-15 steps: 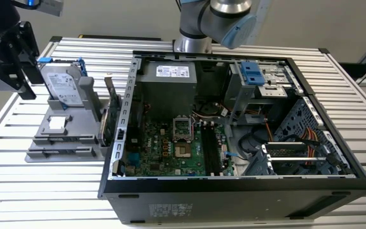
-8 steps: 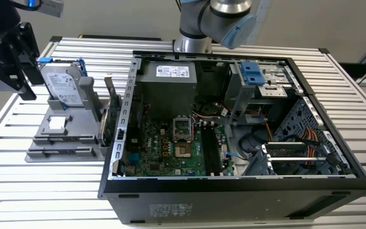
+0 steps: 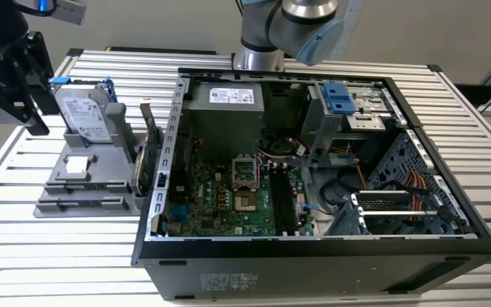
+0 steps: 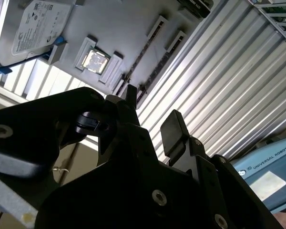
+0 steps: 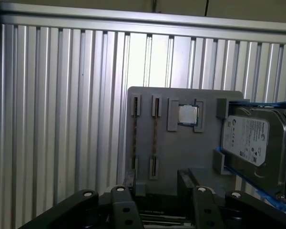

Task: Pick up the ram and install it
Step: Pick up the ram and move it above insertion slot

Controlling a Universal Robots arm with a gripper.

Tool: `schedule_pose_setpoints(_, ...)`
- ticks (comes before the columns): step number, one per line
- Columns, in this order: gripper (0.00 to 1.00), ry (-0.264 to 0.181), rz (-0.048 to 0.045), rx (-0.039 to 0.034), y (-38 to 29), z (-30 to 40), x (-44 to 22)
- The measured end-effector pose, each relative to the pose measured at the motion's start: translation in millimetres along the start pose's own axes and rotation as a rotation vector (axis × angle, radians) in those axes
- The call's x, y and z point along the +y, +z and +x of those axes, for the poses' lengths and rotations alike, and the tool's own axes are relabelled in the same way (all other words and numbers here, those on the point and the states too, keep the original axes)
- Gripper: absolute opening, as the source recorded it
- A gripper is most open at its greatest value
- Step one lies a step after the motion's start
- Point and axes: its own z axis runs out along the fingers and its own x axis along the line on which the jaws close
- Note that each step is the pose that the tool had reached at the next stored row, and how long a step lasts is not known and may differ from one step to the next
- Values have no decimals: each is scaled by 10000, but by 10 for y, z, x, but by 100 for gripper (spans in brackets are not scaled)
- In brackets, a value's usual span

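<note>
So the gripper (image 5: 159,181) was hanging up in the air over the gray holder (image 5: 181,152). Its fingers (image 5: 185,181) were spread wide with nothing between them, just bare holder showing through the gap in the first wrist view. As far as I could tell, the ram (image 5: 155,138) was the thin brownish strip sitting on edge in one of the holder's two long slots, straight out past the fingertips and not touched by them. A darker line (image 5: 135,138) ran in the slot right beside it, and I couldn't say if that was another stick or just an empty groove. Beside those slots, to their right in the first wrist view, a square processor chip (image 5: 187,115) lay in its little pocket, and next to that a silver hard drive (image 5: 245,138) with blue handles stood propped in the holder. In the exterior view the hard drive was the closest thing to the gripper, just beside it. The open computer case (image 3: 314,262) sat on the far side of the holder, well apart from the gripper, on the ribbed aluminium table (image 3: 58,256). The black memory slots (image 3: 281,198) on the motherboard (image 3: 220,198) looked unfilled, and a green expansion card (image 3: 140,163) stood on edge between holder and case.
</note>
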Motion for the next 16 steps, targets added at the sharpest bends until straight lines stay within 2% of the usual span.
schedule_pose_setpoints(16,100,0,0,4,39,0,4)
